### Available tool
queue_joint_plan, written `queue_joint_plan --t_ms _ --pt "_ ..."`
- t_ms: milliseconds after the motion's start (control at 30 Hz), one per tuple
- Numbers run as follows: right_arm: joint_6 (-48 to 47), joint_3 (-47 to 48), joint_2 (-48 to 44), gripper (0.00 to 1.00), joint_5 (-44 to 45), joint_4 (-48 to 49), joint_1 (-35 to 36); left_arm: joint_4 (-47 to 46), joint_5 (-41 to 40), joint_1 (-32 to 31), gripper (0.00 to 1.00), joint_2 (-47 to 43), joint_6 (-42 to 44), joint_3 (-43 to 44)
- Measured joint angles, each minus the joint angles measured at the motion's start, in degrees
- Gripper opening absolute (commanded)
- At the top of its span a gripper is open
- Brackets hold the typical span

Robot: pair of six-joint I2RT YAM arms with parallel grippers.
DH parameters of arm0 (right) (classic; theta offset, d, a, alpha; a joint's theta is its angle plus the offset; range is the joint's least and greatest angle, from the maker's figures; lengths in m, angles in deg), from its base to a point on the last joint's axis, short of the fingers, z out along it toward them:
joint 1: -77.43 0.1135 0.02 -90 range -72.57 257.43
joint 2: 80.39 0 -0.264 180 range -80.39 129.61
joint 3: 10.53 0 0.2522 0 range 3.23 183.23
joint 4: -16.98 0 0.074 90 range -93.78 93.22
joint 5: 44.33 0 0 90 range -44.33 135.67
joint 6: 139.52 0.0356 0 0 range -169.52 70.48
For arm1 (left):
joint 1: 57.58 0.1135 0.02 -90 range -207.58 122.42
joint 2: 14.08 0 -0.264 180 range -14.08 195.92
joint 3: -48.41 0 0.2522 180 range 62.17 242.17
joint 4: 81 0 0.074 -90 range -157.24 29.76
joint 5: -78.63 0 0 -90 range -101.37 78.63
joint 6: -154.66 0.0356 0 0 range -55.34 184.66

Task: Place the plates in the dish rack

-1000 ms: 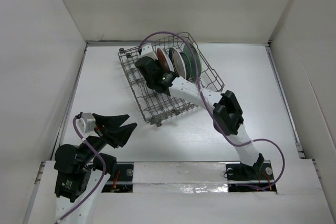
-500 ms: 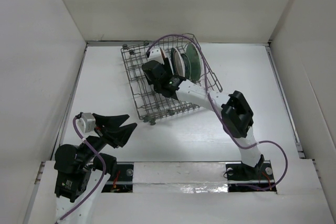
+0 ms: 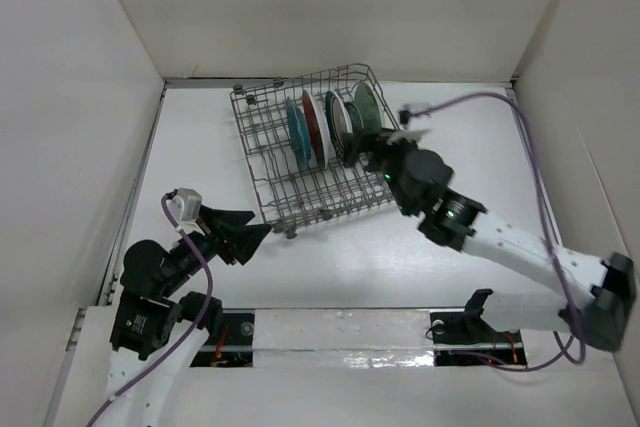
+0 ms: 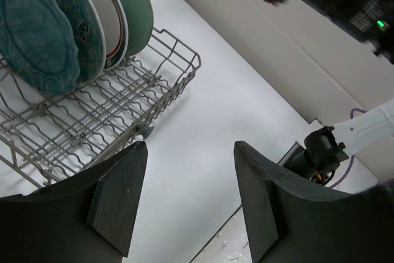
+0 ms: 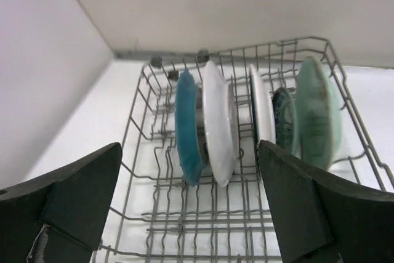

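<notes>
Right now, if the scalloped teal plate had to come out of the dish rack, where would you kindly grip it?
Its top rim, from straight above, straddling the edge. The scalloped teal plate stands on edge in the dish rack at the row's end, its upper rim clear of the wires; the floral plate sits close beside one face.

The left arm [image 3: 150, 297] is folded low over its base at the near left, its wrist tilted up and to the right. The left gripper [image 3: 258, 229] [image 4: 188, 204] has its jaws about half open. The right arm [image 3: 520, 247] bends at an elbow far out to the right, and its forearm reaches back towards the middle. The right gripper [image 3: 372, 155] [image 5: 191, 204] points away from the bases, jaws wide apart.
</notes>
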Motion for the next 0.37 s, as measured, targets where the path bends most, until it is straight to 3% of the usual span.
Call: queue_joint_plan --t_ms 200,367 --pt "5.05 -27.91 -28.46 0.96 6.14 7.10 -4.98 0.17 -0.02 0.00 0.57 5.16 -0.66 0.00" --pt "9.44 -37.00 -39.60 0.97 6.29 5.22 -15.13 -0.33 -0.02 0.00 0.58 8.11 -0.68 0.00"
